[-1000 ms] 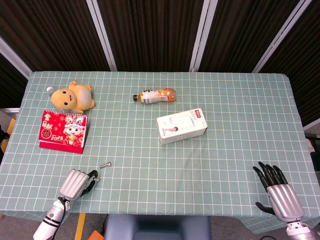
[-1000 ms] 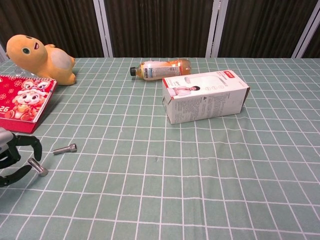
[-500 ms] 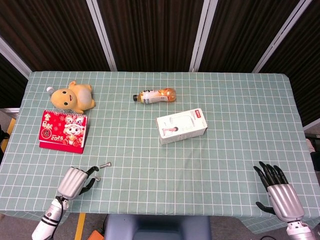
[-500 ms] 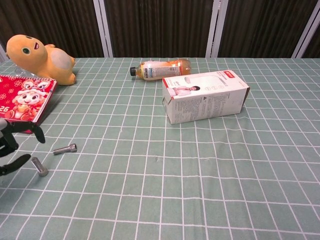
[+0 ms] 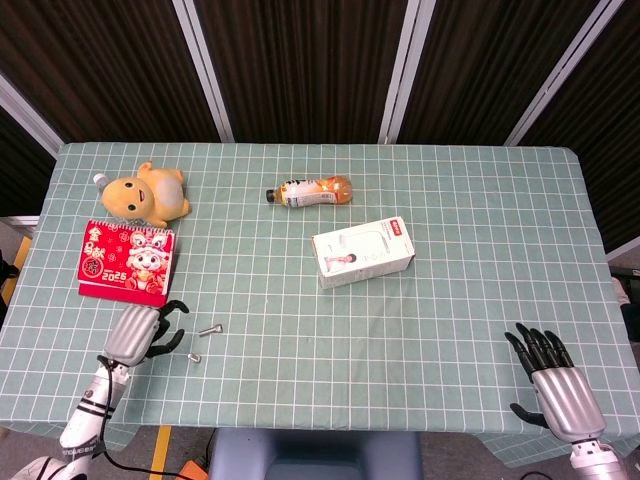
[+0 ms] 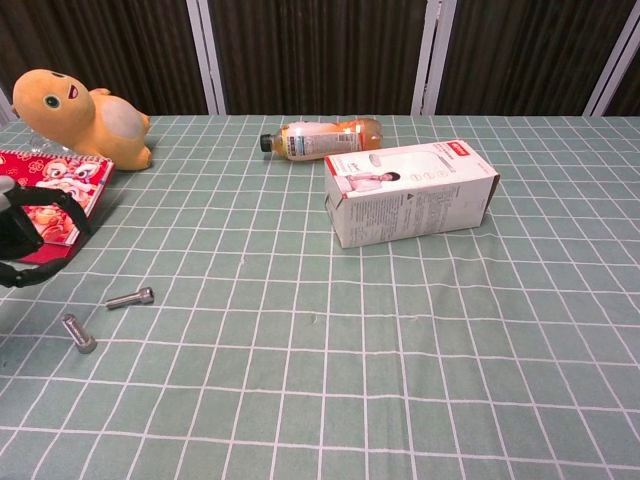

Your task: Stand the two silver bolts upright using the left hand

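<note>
Two silver bolts sit on the green checked cloth near the front left. One bolt (image 5: 209, 328) (image 6: 131, 298) lies flat on its side. The other bolt (image 5: 194, 357) (image 6: 78, 333) is nearer the table's front edge and looks slanted in the chest view, apparently standing on its end. My left hand (image 5: 140, 333) (image 6: 25, 235) hovers just left of both bolts, beside the red calendar, with its fingers curved, apart and holding nothing. My right hand (image 5: 555, 385) hovers at the front right corner with its fingers spread and empty, far from the bolts.
A red calendar (image 5: 128, 263) (image 6: 45, 195) stands behind my left hand. A yellow plush toy (image 5: 148, 195) (image 6: 85, 103) lies further back. An orange drink bottle (image 5: 311, 191) (image 6: 320, 137) lies on its side near a white box (image 5: 362, 251) (image 6: 410, 192) at mid-table.
My left hand let go of the nearer bolt, which stays on the cloth. The hand then drew back and leftward toward the calendar. The right hand has not moved.
</note>
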